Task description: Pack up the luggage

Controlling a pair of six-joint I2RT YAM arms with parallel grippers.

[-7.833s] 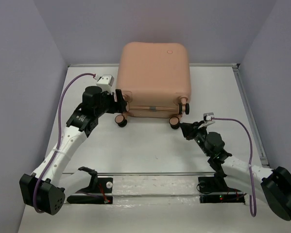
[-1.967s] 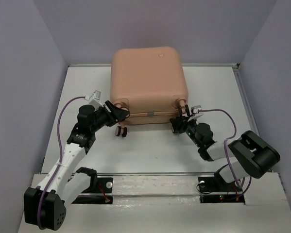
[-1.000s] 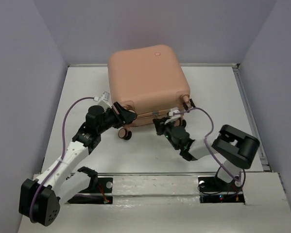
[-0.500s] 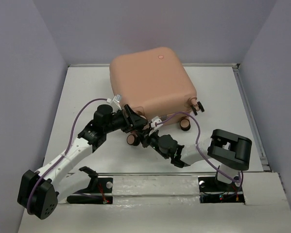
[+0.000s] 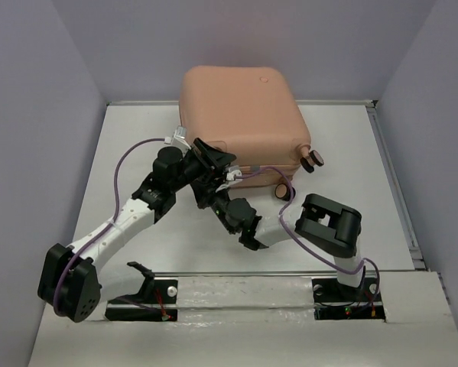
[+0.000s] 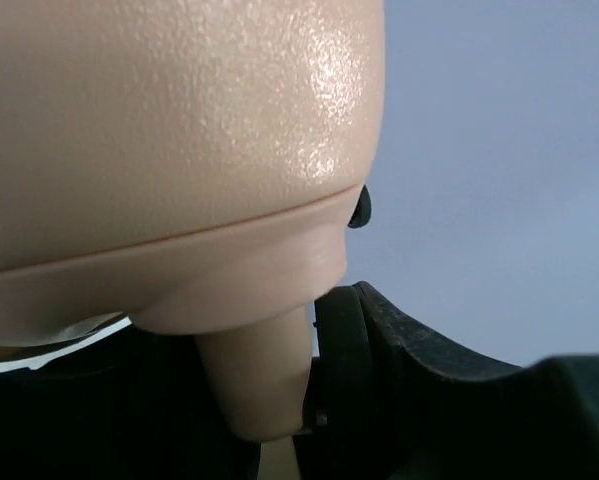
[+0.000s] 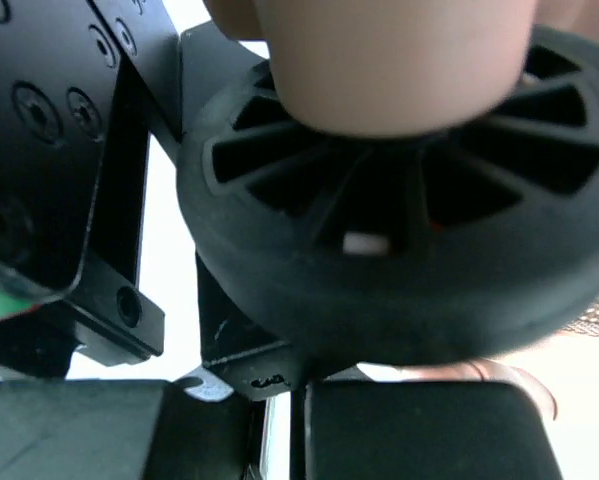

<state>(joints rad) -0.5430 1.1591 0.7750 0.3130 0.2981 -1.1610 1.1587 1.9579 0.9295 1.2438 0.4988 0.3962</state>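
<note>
Our left fingers (image 5: 213, 150) stand apart about the near-left corner of the luggage (image 5: 240, 115), though we cannot tell whether they clamp it; our right fingers (image 5: 217, 200) are pressed together just beneath, close against a wheel (image 7: 379, 250). The luggage lies shut and skewed at the far middle of the bench (image 5: 137, 130), wheeled edge facing us, both arms meeting that corner.

The luggage (image 5: 240, 115) is peach-pink, plain and finely grained; its wheels (image 5: 282, 191) are black with pink hubs. The desk (image 5: 343, 153) is white. The arms (image 5: 114, 229) are white and black, with purple cables (image 5: 117, 183).
</note>
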